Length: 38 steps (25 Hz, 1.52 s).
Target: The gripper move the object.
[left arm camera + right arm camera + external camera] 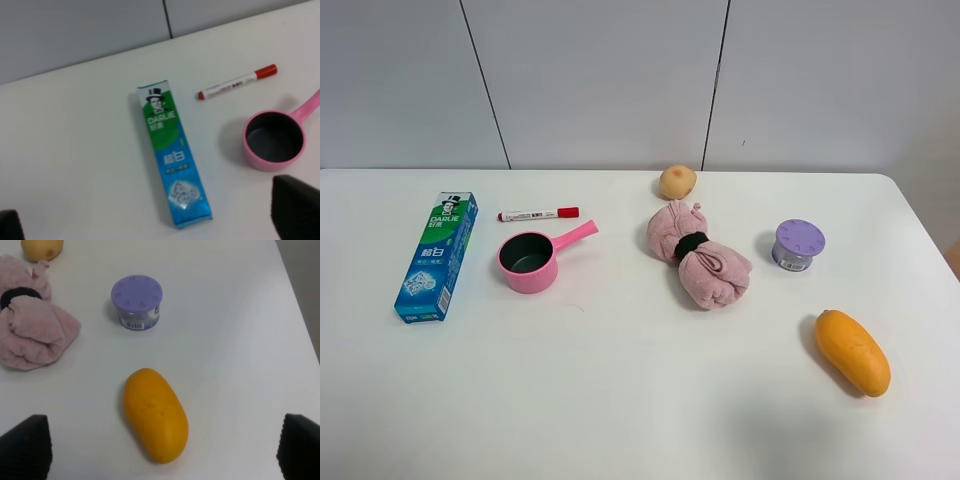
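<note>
Left fingers and right fingers look matte black.

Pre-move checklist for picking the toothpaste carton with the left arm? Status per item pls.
1. Toothpaste carton flat on table, fully visible: ok.
2. Left hand open, empty: ok.
3. Left hand down at the carton: not ok. It looks at it from above, and no arm shows in the exterior view.
4. Marker and pink pot apart from carton: ok.
5. Right hand open, by the mango, away from carton: ok.
6. Drop-off spot: cannot tell.
</note>
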Available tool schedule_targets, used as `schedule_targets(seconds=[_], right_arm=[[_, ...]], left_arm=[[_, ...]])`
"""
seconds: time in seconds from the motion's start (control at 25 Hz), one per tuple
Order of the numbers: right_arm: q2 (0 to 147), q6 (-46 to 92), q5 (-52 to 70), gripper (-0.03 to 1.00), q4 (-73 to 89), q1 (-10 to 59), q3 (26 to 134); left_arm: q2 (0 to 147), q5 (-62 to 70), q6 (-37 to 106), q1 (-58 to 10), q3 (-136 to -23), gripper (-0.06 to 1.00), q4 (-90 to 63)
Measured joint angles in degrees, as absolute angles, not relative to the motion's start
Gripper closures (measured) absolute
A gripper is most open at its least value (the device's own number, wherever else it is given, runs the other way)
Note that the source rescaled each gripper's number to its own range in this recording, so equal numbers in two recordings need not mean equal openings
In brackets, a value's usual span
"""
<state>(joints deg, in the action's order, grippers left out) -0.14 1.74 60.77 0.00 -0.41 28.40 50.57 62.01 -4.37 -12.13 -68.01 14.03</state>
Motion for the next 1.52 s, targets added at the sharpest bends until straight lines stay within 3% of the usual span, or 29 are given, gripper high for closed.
schedule_targets(seconds=[0.4,0.72,1.2,1.52], right_arm=[[-0.1,1.7,60.8,-0.03,0.0,-0.4,28.4],[-0.1,1.7,60.8,-0.03,0.0,-0.4,28.4],[-0.1,1.7,60.8,-0.03,0.0,-0.4,28.4],[-0.1,1.7,60.8,-0.03,0.0,-0.4,28.4]], left_arm=[[41.4,69.4,-10.8,-12.1,-68.0,-0.05,25.9],[40.0,69.5,-8.2,-12.1,-66.6,-0.05,13.5],[16.2,62.8,-2.5,-12.1,-37.8,-0.05,0.3],[2.0,63.7,-1.6,-12.1,-31.1,-0.05,0.0]])
